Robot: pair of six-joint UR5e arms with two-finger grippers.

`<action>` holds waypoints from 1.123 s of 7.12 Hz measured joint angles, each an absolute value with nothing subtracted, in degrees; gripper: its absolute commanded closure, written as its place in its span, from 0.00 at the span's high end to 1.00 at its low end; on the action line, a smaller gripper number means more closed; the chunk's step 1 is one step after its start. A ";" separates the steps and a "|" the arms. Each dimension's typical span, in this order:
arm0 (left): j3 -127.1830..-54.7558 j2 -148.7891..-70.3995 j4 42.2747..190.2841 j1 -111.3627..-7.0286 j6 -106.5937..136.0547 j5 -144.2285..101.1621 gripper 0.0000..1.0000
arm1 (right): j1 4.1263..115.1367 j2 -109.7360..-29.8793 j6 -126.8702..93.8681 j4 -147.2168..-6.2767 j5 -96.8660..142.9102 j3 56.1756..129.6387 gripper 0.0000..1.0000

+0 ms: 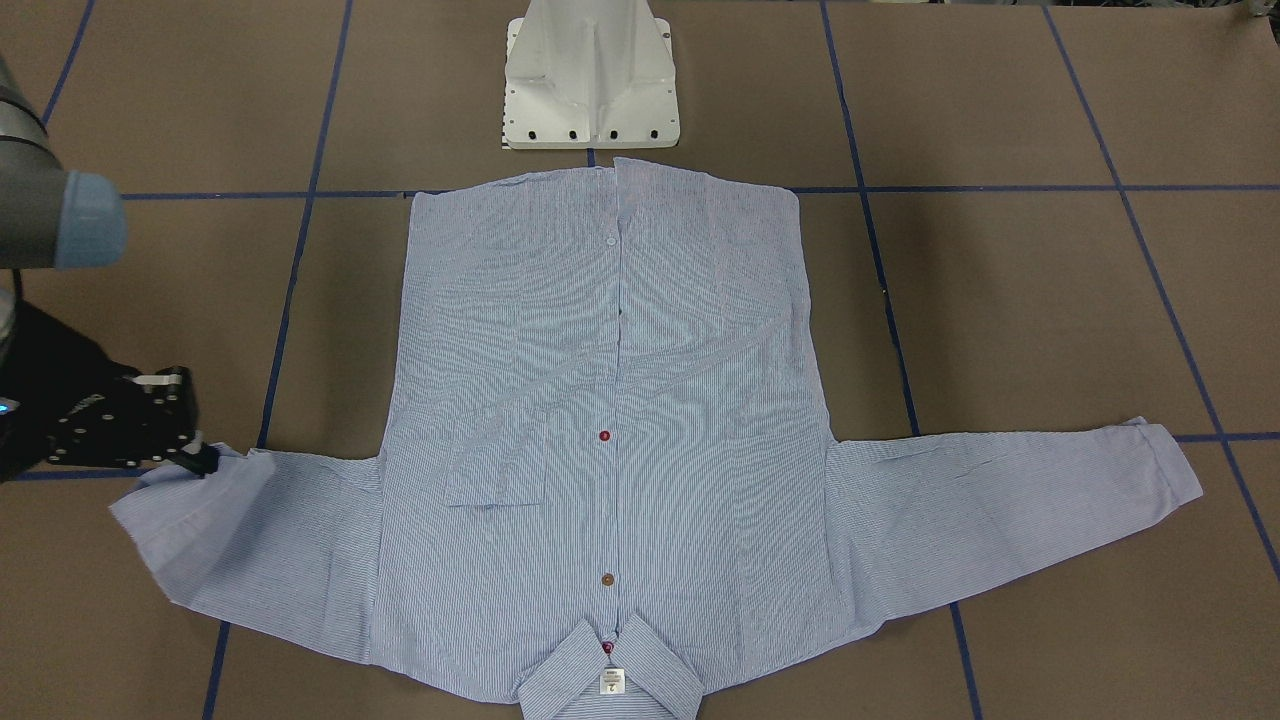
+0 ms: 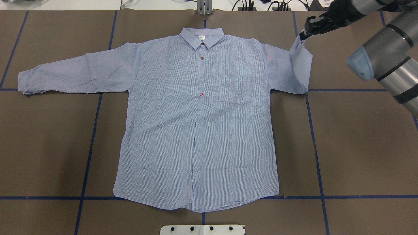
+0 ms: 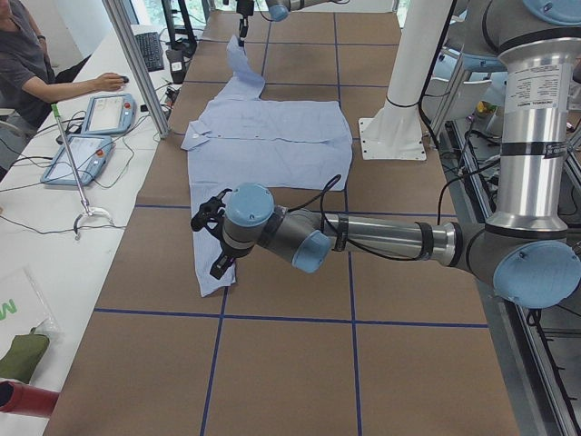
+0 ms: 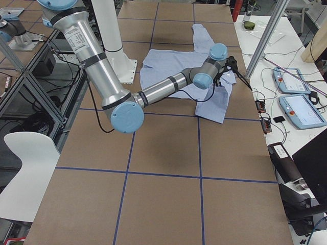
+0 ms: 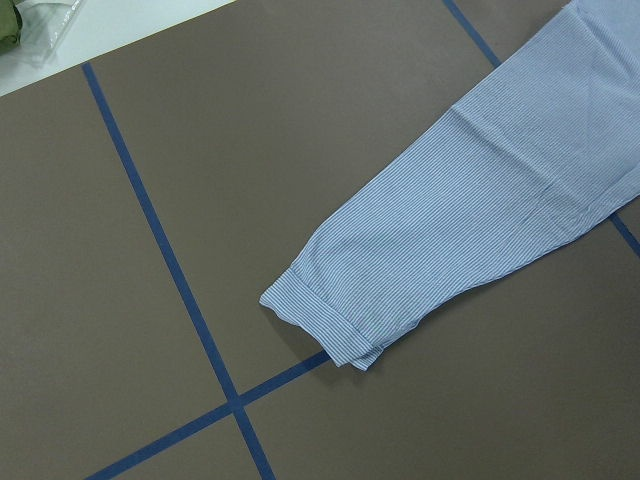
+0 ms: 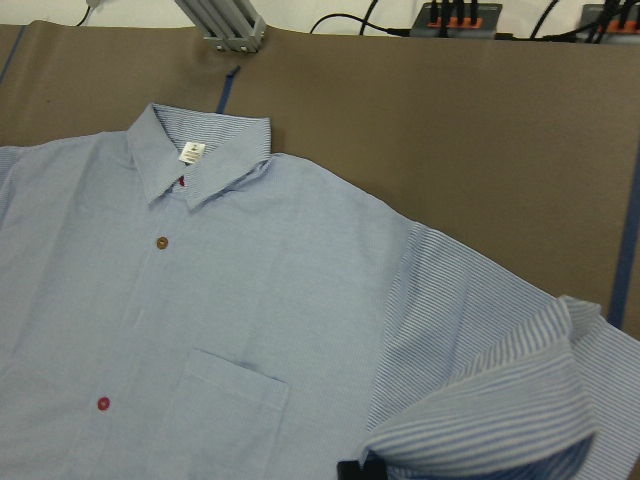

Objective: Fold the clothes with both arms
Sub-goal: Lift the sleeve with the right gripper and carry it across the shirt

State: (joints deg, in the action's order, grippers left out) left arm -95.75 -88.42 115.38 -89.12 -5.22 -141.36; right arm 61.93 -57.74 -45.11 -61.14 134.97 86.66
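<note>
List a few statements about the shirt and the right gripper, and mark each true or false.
1. The right gripper has its jaws closed on one sleeve cuff of the shirt, raised off the table. True.
2. The shirt lies back-side up. False: its buttons and chest pocket face up.
3. The other sleeve is folded across the chest. False: it lies stretched out flat.
4. The collar lies at the end away from the pedestal base. True.

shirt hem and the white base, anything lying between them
Only bare table and a short strip of blue tape, seen in the overhead view; the shirt stops short of the base.
</note>
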 measured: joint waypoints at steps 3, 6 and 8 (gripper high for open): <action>-95.38 -88.49 115.40 -89.07 -5.13 -141.18 1.00 | 50.73 -44.45 -54.11 -62.80 122.94 84.56 0.00; -95.15 -88.51 115.40 -89.04 -5.10 -141.04 1.00 | 44.63 -32.79 -54.96 -62.78 112.72 74.83 0.00; -95.10 -88.51 115.36 -89.03 -5.10 -141.19 1.00 | 43.39 -28.59 -54.94 -62.57 109.92 69.30 0.00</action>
State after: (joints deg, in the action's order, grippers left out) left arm -95.10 -88.51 115.36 -89.03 -5.10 -141.19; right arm 43.39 -28.59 -54.94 -62.57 109.92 69.30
